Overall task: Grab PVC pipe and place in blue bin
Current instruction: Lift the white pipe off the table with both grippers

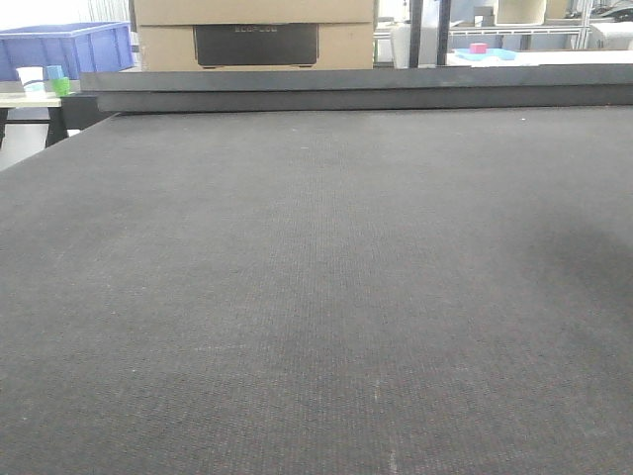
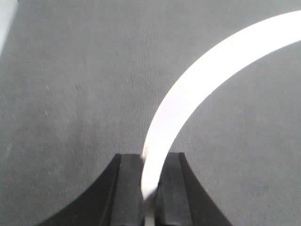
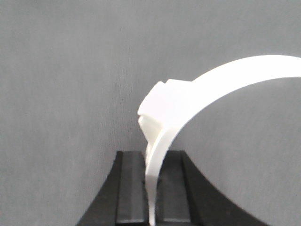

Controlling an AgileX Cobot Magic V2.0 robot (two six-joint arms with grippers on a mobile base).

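In the left wrist view, my left gripper (image 2: 150, 157) is shut on the PVC pipe (image 2: 211, 66), a thin white strip that curves up and to the right from between the black pads above the dark grey mat. In the right wrist view, my right gripper (image 3: 151, 155) is shut on a white curved PVC pipe (image 3: 244, 70) with a flat squared block (image 3: 162, 106) just above the pads. Whether both hold the same piece cannot be told. A blue bin (image 1: 64, 47) stands far back left in the front view, which shows neither gripper nor pipe.
A dark grey mat (image 1: 316, 297) covers the table, with a raised dark ledge (image 1: 346, 89) along its far edge. Behind the ledge stands a tan box with a black unit (image 1: 255, 40). Small cups (image 1: 54, 81) sit beside the bin, and a pink block (image 1: 479, 47) lies far right.
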